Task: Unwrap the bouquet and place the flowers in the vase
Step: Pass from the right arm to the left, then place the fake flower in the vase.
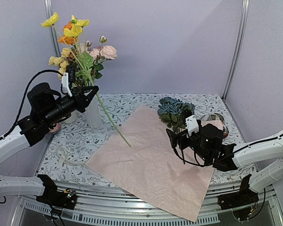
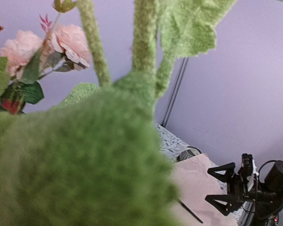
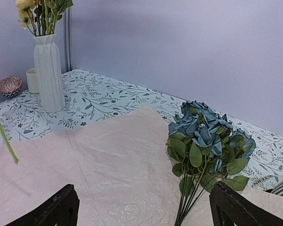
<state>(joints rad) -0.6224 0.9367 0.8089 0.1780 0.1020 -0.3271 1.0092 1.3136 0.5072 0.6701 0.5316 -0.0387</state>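
The white ribbed vase [image 1: 93, 114] [image 3: 48, 70] stands at the back left with yellow flowers [image 1: 68, 33] in it. My left gripper [image 1: 90, 92] is shut on a bunch of flowers [image 1: 103, 52] beside the vase's mouth. One long green stem [image 1: 114, 123] [image 3: 3, 136] slants down over the paper. Fuzzy green leaves [image 2: 85, 155] hide its fingers in the left wrist view. The pink wrapping paper [image 1: 151, 162] [image 3: 99, 165] lies flat and opened. Blue flowers [image 1: 175, 111] [image 3: 205, 136] lie on its right edge. My right gripper [image 1: 179, 140] [image 3: 144, 214] hovers open just before their stems, holding nothing.
A cream mug [image 3: 32, 80] and a small patterned bowl [image 3: 9, 86] sit left of the vase. A pale ribbon [image 1: 66, 158] lies near the table's front left. A striped dish [image 1: 212, 118] sits behind the right gripper. Purple walls enclose the back and right.
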